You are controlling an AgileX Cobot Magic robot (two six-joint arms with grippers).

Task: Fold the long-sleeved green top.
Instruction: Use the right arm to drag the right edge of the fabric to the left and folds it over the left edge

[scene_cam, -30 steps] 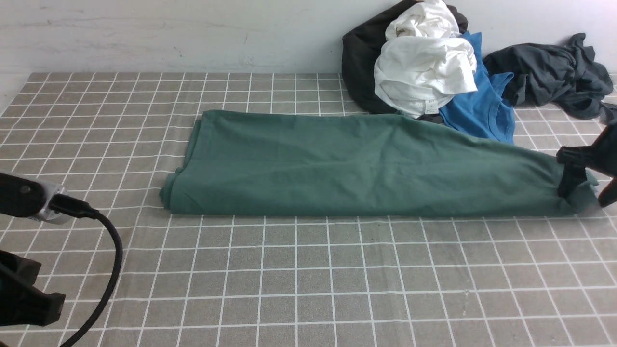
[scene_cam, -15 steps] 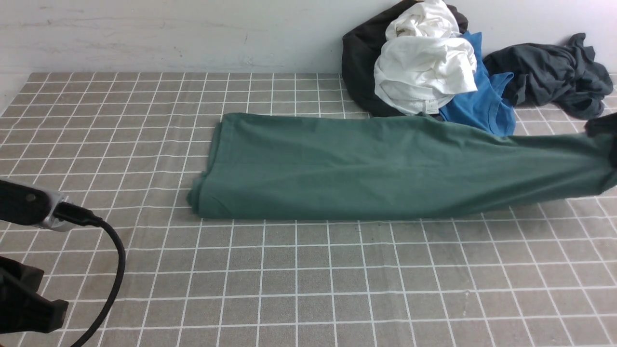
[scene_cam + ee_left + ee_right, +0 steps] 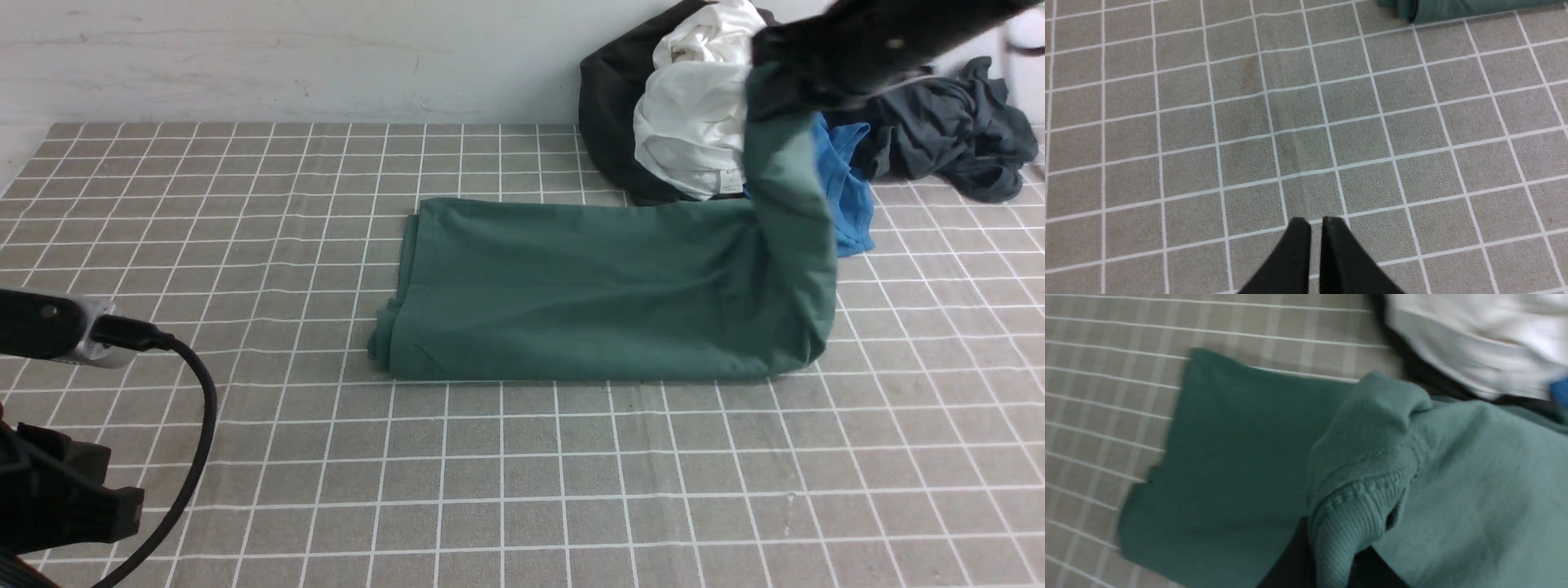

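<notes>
Nearest me, the left claw (image 3: pixel 1316 223) hangs low over the grey checked cloth of the worktop (image 3: pixel 571 474). Its two black jaws are pressed together with only a slit between them, well apart from the garment.

Further in lies the green long-sleeved top (image 3: pixel 588 294) — dull dark green, folded into a long flat band of smooth cloth, with layered edges at its left end. Most of it rests flat on the middle of the worktop, but the right end rises off the surface in a tall curved flap.

At the top of that flap the right claw (image 3: pixel 774 82) is clamped on the ribbed cuff (image 3: pixel 1347 526), which bunches between its jaws — the claw stands high above the band's right end.

Behind, against the wall, are heaped a white garment (image 3: pixel 710 122), a black garment (image 3: pixel 608 106), a blue shirt (image 3: pixel 845 188) and a dark grey garment (image 3: pixel 947 131).
</notes>
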